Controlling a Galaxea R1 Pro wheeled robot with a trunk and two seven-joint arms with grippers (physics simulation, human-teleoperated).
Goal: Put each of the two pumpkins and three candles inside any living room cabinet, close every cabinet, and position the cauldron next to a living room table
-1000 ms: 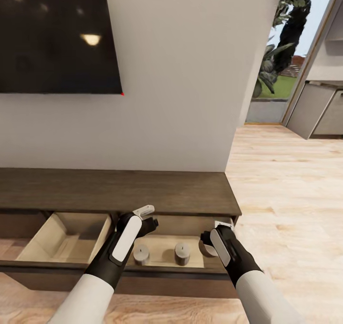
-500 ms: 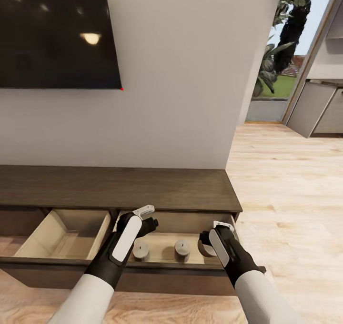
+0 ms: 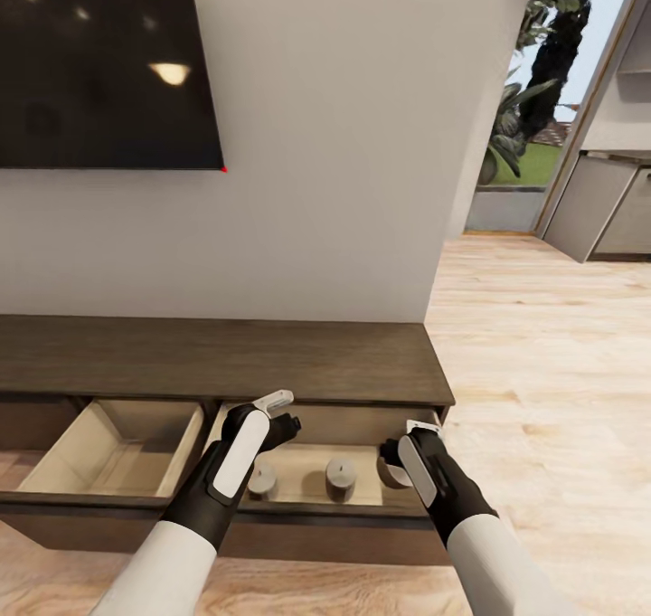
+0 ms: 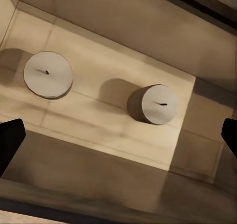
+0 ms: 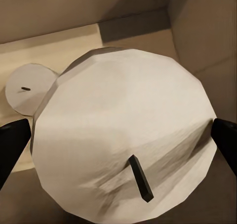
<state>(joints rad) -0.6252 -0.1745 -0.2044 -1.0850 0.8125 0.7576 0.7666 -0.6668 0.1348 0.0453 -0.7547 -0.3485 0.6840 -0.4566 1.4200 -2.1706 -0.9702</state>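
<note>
My right fingers (image 3: 418,435) grip the 3rd candle (image 5: 123,145) low over the cabinet's (image 3: 226,358) open rt drawer (image 3: 316,506), 2 candles (image 4: 48,74) already in, left fingers (image 3: 278,410) spread & empty; next, I reckon: release it, then shut drawers.

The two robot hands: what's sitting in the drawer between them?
In the head view, between the left gripper and right gripper, two candles stand on the drawer's pale floor.

Open pale floor between two upright candles (image 4: 48,74) (image 4: 159,104) in the right drawer (image 3: 298,498). Third candle (image 5: 123,140) crowding its right wall. Left drawer (image 3: 117,435) bare inside.
</note>
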